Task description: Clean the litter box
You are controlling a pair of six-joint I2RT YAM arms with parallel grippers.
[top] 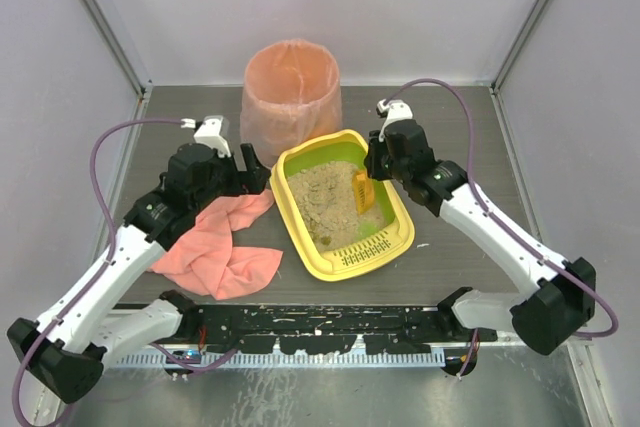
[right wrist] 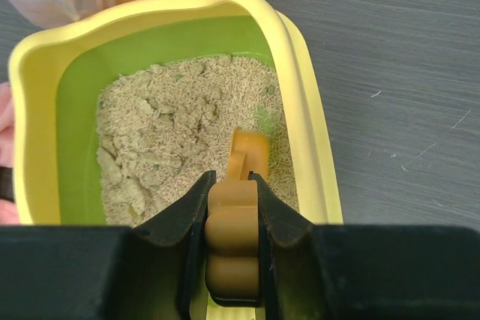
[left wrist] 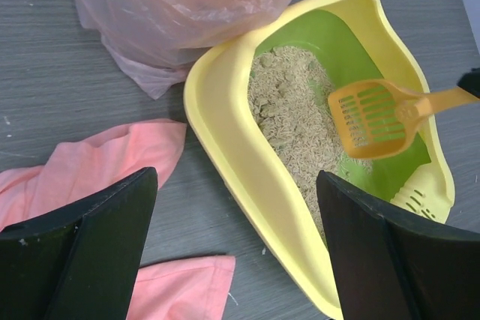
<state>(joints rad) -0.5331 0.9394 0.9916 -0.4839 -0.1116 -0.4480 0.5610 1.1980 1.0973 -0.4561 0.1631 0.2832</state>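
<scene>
Well, right pincer (right wrist: 231,179) grips the slotted orange plastic scoop (left wrist: 371,118) over the shallow yellow plastic litter box (left wrist: 217,118) — left pincer (left wrist: 236,177) gapes wide.

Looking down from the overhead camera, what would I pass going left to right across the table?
First the pink cloth → the yellow litter box, with the orange scoop in its right half, gripped by the right gripper. The pink-lined bin behind overlaps both, so it is left out.
</scene>
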